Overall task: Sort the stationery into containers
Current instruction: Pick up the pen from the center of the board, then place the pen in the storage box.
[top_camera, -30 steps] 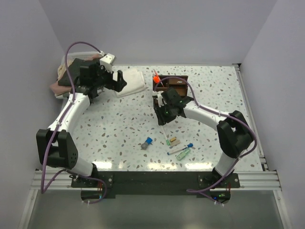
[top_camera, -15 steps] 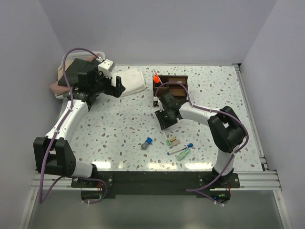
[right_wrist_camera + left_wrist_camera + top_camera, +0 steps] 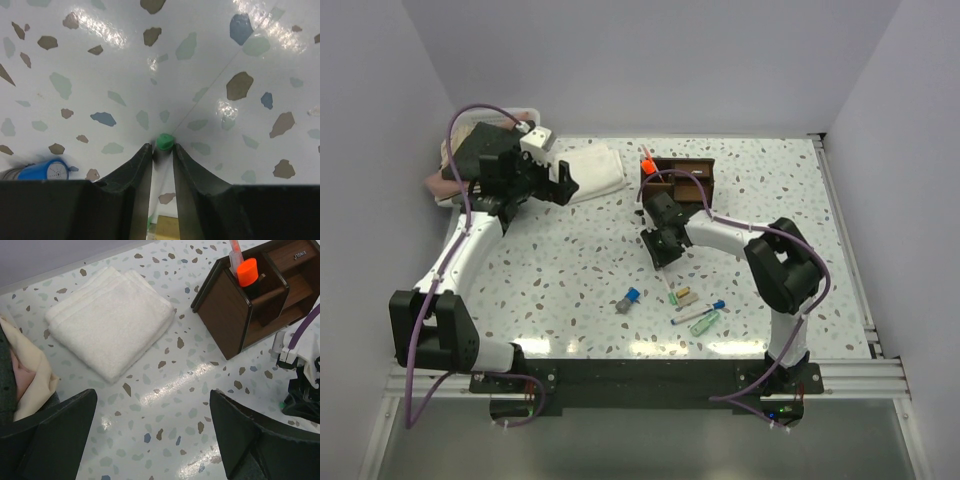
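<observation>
The dark brown organiser (image 3: 680, 180) stands at the table's back middle with an orange-capped highlighter (image 3: 247, 272) and a red pen (image 3: 235, 249) upright in a tall section (image 3: 227, 305). My right gripper (image 3: 661, 250) is just in front of it, low over the table. Its jaws are shut on a thin white pen with a green end (image 3: 164, 141). A blue-capped marker (image 3: 629, 299), tan bits (image 3: 686, 296), a blue-tipped pen (image 3: 700, 314) and a green bit (image 3: 708, 322) lie nearer the front. My left gripper (image 3: 558, 180) hangs open and empty at the back left, by the white towel.
A folded white towel (image 3: 592, 172) lies left of the organiser. A white bin of folded clothes (image 3: 455, 160) sits at the back left corner. In the right wrist view the blue-capped marker (image 3: 44, 170) lies to the left and a tan bit (image 3: 167, 227) shows between the fingers.
The right arm's elbow has swung in toward the left, and its gripper has moved down in front of the organiser. The left gripper has drifted a little left.
</observation>
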`<state>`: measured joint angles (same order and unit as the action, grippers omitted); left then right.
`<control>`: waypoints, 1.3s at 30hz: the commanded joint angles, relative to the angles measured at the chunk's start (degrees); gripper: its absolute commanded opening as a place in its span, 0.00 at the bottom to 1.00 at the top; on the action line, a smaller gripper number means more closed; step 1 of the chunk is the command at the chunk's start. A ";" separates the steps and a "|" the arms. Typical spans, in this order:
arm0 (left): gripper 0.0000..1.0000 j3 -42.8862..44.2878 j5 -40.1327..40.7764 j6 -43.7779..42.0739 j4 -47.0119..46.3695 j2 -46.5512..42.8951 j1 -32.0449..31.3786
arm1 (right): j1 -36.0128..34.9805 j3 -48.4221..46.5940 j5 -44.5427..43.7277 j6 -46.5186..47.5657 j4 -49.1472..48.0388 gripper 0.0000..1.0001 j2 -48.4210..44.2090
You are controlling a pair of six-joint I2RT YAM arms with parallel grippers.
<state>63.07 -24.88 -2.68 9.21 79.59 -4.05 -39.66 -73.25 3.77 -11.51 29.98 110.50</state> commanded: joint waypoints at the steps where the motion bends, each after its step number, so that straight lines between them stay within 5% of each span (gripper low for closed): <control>1: 1.00 -0.93 -0.52 0.74 -2.53 -2.07 0.89 | -1.47 2.33 -0.51 -0.88 1.66 0.20 7.63; 8: 1.00 -1.98 -0.43 0.74 -3.15 -2.34 1.86 | -2.18 3.56 -2.28 -0.62 2.02 0.00 8.86; 19: 1.00 2.40 -2.97 -1.72 -0.78 -0.58 2.73 | -1.91 -10.05 5.36 8.07 8.16 0.00 -4.84; 27: 1.00 6.36 -4.21 -1.46 -1.48 1.70 3.70 | 0.72 -17.00 7.22 15.20 0.88 0.00 -13.20; 39: 1.00 14.09 -7.20 -0.92 -1.83 11.02 3.70 | 12.76 -11.56 11.96 11.86 -41.65 0.00 -15.23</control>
<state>72.51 -30.06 -3.03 8.69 87.92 -0.73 -27.86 -85.89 13.52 1.61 5.37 93.97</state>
